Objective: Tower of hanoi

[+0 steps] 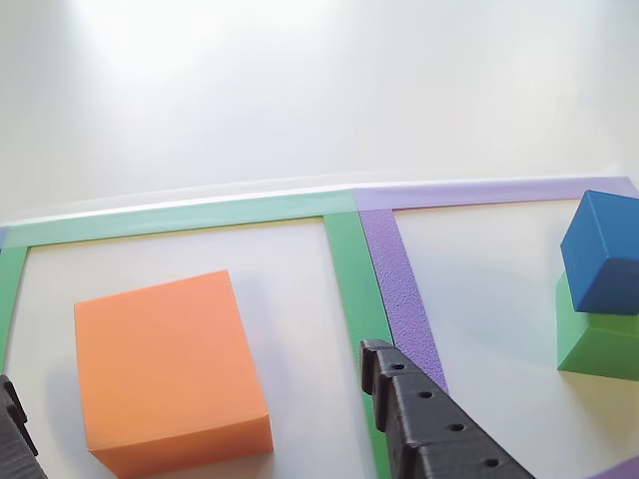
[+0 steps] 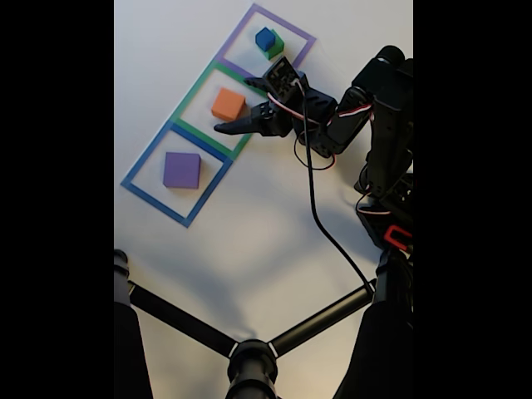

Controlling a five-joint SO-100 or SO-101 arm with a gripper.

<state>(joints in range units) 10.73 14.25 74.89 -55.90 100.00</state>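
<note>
An orange cube sits in the green-taped middle square. My gripper is open, with one black finger on each side of the orange cube and a gap to both. A blue cube rests on a green cube inside the purple-taped square. A purple cube lies alone in the blue-taped square.
The three taped squares run in a diagonal row on a white table. In the fixed view my arm's body and its black cable stand right of the squares. Black tripod legs cross the bottom.
</note>
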